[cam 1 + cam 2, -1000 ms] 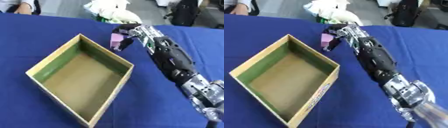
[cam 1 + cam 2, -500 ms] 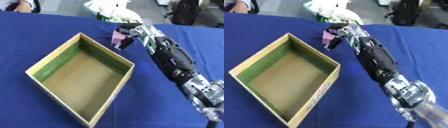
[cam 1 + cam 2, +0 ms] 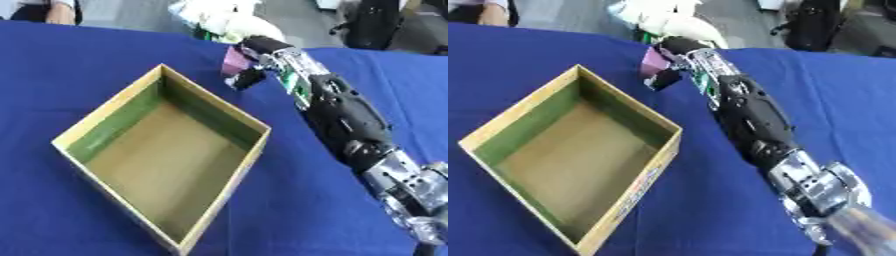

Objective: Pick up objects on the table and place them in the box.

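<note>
My right hand (image 3: 262, 59) reaches across the blue table toward the far side, its fingers curled round a small pink object (image 3: 234, 60). The object hangs just beyond the far corner of the open cardboard box (image 3: 122, 116), which has green inner walls and a brown floor with nothing in it. My left hand shows in neither view.
A white and green bundle (image 3: 667, 20) lies at the table's far edge, just behind the hand. A black bag or chair (image 3: 815, 22) stands beyond the table at upper right. The blue cloth (image 3: 70, 65) spreads around the box.
The right hand with the pink object has crept slightly farther away from me and up, staying beside the box's far corner. The box has not moved.
</note>
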`<state>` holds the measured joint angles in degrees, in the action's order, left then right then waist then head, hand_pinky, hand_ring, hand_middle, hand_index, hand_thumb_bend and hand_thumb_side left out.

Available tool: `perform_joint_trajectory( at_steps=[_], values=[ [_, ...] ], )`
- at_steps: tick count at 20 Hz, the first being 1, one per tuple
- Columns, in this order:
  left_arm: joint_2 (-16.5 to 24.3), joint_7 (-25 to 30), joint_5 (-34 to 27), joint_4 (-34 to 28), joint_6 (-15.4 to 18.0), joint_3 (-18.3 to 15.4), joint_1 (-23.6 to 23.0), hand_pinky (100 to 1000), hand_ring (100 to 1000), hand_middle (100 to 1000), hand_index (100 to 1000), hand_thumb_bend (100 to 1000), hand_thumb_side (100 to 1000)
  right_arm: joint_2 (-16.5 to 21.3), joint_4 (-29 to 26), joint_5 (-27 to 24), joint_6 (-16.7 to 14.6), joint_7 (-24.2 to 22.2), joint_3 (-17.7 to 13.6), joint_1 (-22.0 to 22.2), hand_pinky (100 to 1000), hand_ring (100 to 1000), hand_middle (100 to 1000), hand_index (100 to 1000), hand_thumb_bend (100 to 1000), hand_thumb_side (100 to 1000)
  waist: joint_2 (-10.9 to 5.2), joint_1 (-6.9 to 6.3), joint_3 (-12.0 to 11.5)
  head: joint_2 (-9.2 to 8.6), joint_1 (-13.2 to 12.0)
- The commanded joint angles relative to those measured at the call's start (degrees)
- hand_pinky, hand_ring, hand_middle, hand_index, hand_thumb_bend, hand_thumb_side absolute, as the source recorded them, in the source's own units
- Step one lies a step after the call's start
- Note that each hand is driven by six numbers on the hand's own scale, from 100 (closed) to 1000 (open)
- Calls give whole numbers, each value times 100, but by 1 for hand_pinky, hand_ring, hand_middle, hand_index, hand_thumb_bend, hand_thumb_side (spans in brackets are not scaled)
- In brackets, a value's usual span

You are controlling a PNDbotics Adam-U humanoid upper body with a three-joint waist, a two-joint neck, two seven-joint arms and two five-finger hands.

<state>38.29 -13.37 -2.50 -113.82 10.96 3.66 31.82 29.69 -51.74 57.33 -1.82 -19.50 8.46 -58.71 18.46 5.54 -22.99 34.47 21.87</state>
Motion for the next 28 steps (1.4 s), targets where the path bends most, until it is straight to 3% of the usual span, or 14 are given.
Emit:
perform_joint_trajectory(
  at_steps=[1, 4, 5, 6, 10, 20, 28],
  values=[
    [70, 1, 16, -77, -21, -64, 75, 846, 868, 950, 697, 100, 722, 209, -203, -97, 74, 6, -13, -130, 958, 733, 468, 585, 100, 610, -161, -65, 15, 1, -4],
    [72, -2, -3, -77, -19, -63, 86, 844, 867, 943, 699, 100, 719, 235, -374, -136, 125, -122, 3, -166, 944, 737, 477, 598, 100, 620, -214, -87, 43, 35, -18],
    [72, -3, -11, -77, -18, -62, 92, 844, 866, 940, 699, 100, 744, 247, -446, -151, 147, -158, 6, -174, 938, 737, 478, 599, 100, 696, -229, -93, 50, 50, -18],
    [73, -4, -19, -77, -14, -61, 96, 843, 866, 938, 700, 100, 717, 263, -526, -168, 163, -193, 13, -184, 933, 736, 477, 599, 100, 617, -250, -100, 59, 78, -22],
    [111, -68, -56, -77, 76, -90, 150, 821, 855, 900, 708, 100, 699, 345, -904, -260, 277, -352, 73, -208, 876, 728, 482, 598, 100, 612, -342, -135, 97, 196, -28],
    [642, -326, -54, -77, 355, -181, 403, 795, 843, 791, 738, 100, 647, 469, -1957, -433, 337, -718, 541, -42, 932, 741, 488, 613, 100, 617, -608, -265, 161, 473, -49],
    [1009, -528, 12, -77, 448, -213, 468, 781, 837, 743, 754, 100, 571, 232, -2481, -317, 520, -801, 798, 124, 932, 749, 495, 622, 100, 625, -829, -327, 164, 700, -45]
  ],
)
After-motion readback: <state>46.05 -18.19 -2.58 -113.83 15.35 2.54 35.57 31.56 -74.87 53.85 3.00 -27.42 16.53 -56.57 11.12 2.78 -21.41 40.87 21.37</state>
